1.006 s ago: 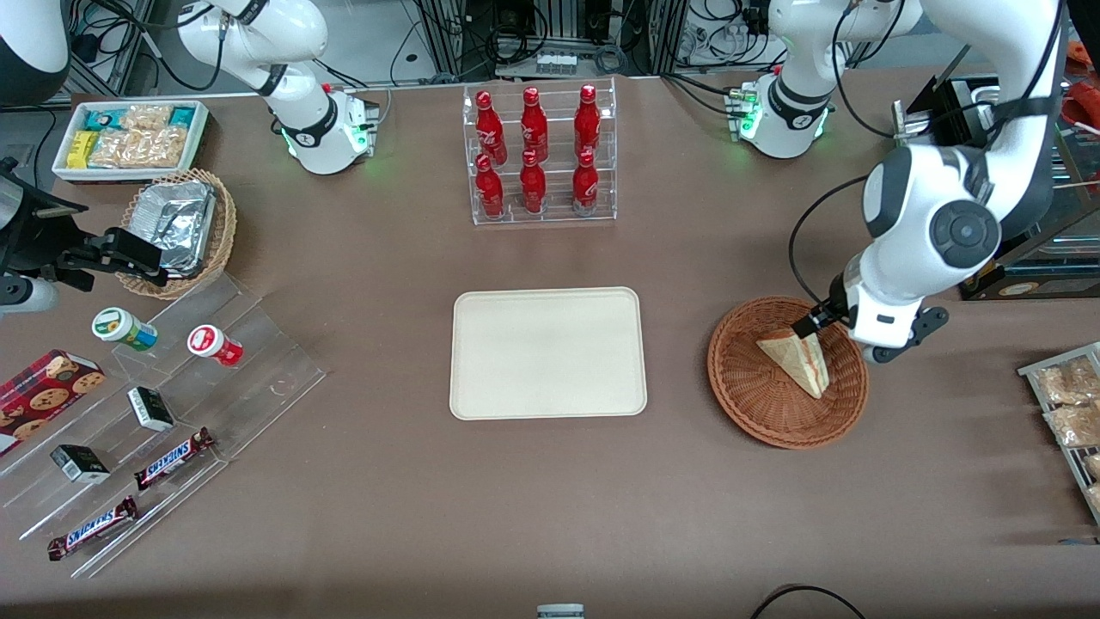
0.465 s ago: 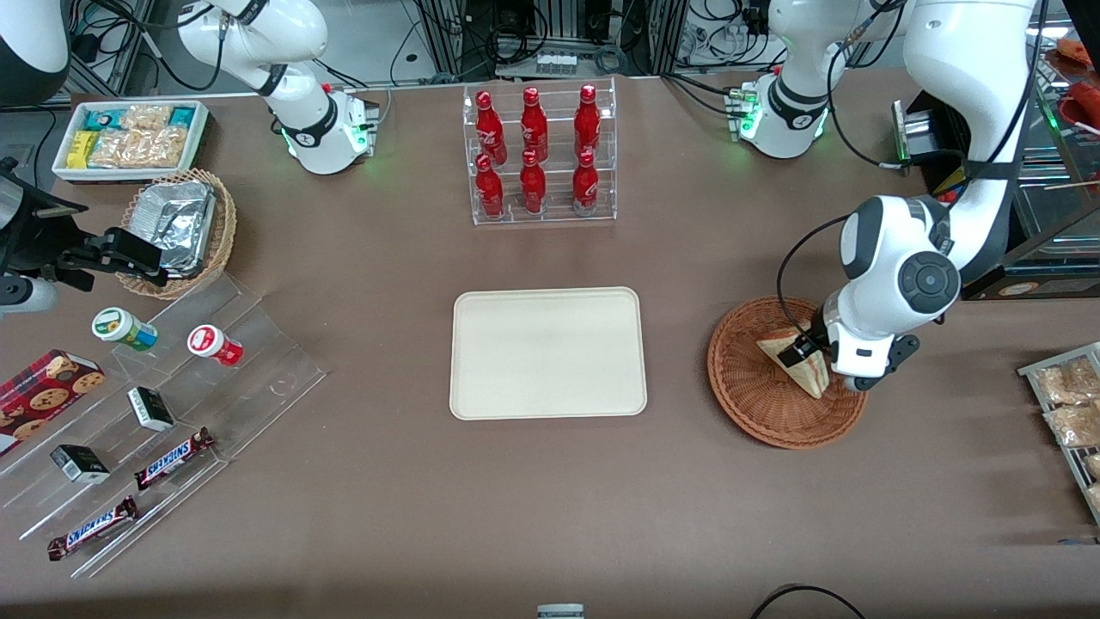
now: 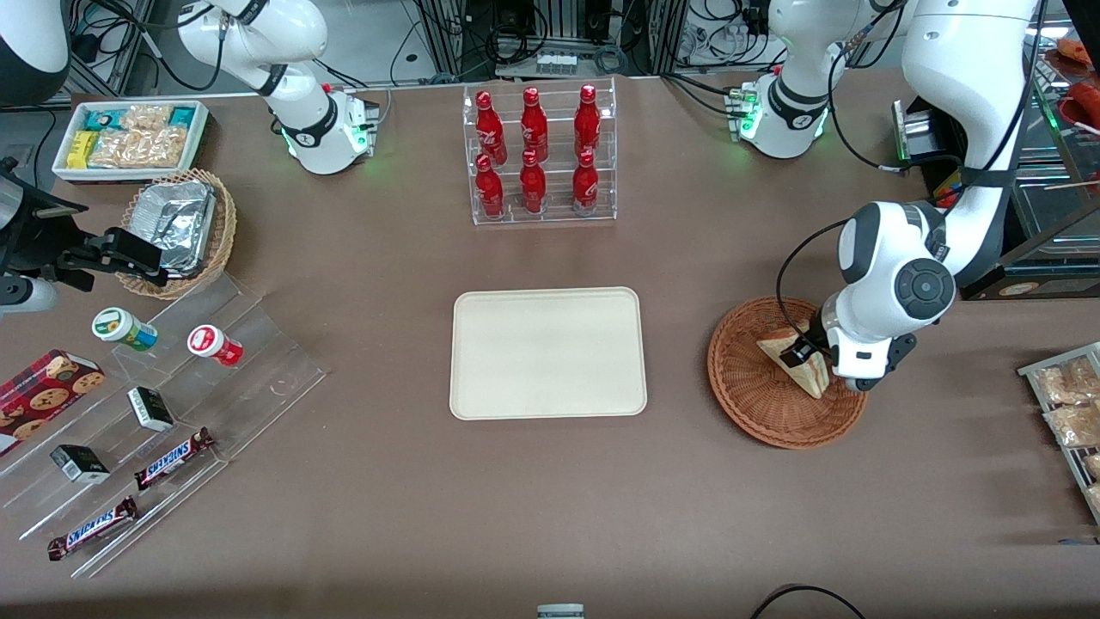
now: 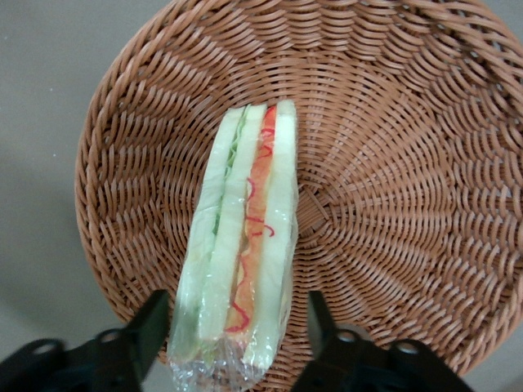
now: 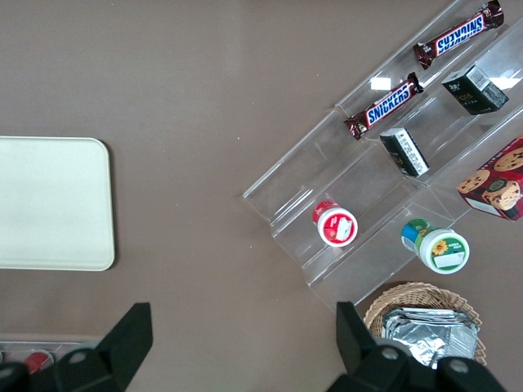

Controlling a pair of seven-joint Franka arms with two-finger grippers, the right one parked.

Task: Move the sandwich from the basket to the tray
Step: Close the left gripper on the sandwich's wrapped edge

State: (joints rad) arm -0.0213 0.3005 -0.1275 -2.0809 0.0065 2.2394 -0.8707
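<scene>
A: Gripper (image 4: pixel 233 327) low over the basket (image 3: pixel 756 404), right of centre in the front frame; fingers (image 4: pixel 151 331) spread, one on each side of the sandwich (image 4: pixel 241 245), not yet pressing it.

B: Sandwich position?

A: Standing on edge inside the basket, wrapped in film, filling edge up; tray (image 3: pixel 548 352) mid-frame, bare, well apart.

B: Advice for the grasp?

A: Likely settle slightly lower; close gently on the bread faces, since soft bread squashes and film may slip; lift clear of the wicker rim before travelling.
</scene>
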